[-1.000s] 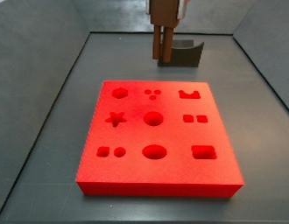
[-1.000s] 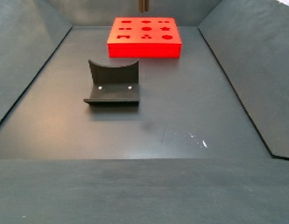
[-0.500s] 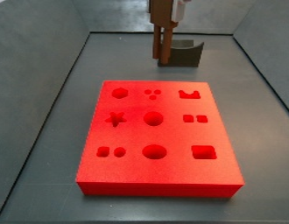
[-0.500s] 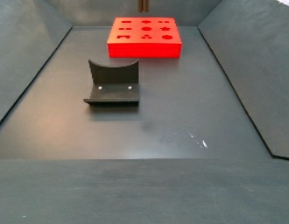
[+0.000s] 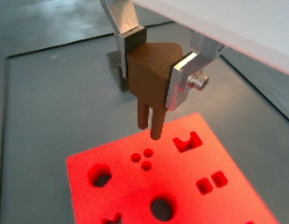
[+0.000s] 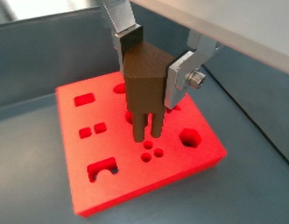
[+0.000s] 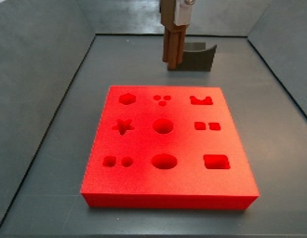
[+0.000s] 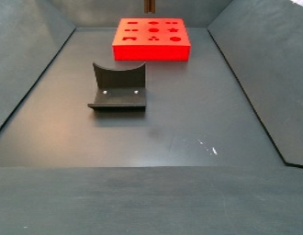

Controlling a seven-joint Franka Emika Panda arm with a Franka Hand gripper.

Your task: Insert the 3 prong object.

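Both wrist views showed the gripper [image 5: 155, 68] clamped on the 3 prong object [image 5: 153, 83], its two silver fingers [image 5: 185, 77] pressed flat against opposite faces of the dark brown piece. The piece hung with its long axis upright, the broad body up between the fingers and the narrow prongs pointing straight down toward the red board [image 5: 171, 188]. In a wrist view the prong tips [image 6: 148, 129] hovered above the board [image 6: 65, 179], in line with the little cluster of three round holes [image 6: 150, 154] near one of its edges, clear of the surface. Other cut-outs lay around: a notched crown-like recess [image 6: 105, 166], a pair of small squares [image 6: 93, 131] and a hexagonal hole [image 6: 189, 136]. In a side view the gripper [image 7: 176, 20] was high above the board, the brown piece [image 7: 175, 42] hanging vertically from it, in front of the dark fixture [image 7: 193, 58]. In a side view from the opposite end, the fixture [image 8: 117, 88] sat on the floor [image 8: 166, 147] well apart from the board [image 8: 151, 39], and only a sliver of the brown piece [image 8: 149, 4] showed at the frame's upper edge above the board.
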